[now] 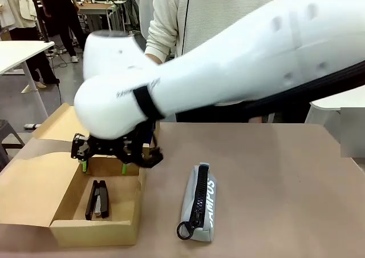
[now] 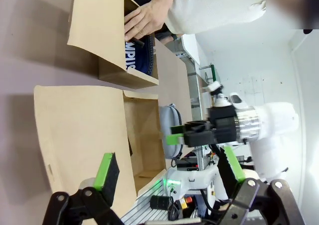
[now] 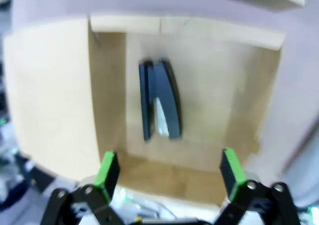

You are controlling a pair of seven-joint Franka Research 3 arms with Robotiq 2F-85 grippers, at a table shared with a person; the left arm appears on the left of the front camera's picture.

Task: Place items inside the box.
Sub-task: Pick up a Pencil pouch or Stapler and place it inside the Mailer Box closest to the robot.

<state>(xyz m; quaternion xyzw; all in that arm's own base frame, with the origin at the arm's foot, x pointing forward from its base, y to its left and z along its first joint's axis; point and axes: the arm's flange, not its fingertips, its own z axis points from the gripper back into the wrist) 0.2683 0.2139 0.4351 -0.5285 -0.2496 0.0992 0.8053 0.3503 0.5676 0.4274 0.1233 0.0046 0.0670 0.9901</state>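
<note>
Right end effector (image 1: pixel 104 166): green-padded fingers apart and holding nothing. It hangs just over the far part of the open box and points down into it.
Left end effector (image 2: pixel 167 161): fingers wide apart and empty, raised off the surface at the box's left side.
Box (image 1: pixel 94 232): brown cardboard, open, with its flaps spread flat. It sits at the near-left corner of the surface.
Black stapler (image 1: pixel 98 200): lying flat on the box floor, its length running toward the near edge. In the right wrist view it lies beyond the spread pads, touching neither.
Grey pouch (image 1: pixel 199 204): lettered "CAMPUS", on the bare surface by the near edge. It is just right of the box but apart from it, zip upward, ring pull toward the near edge.
Navy pouch (image 2: pixel 135 56): the white letters "MPUS" show. It lies against a cardboard wall on the box's far side; whether it is inside cannot be told.
Person's hand (image 2: pixel 144 18): resting on the navy pouch.
Person (image 1: pixel 217 12): in a white top, standing at the far edge.
</note>
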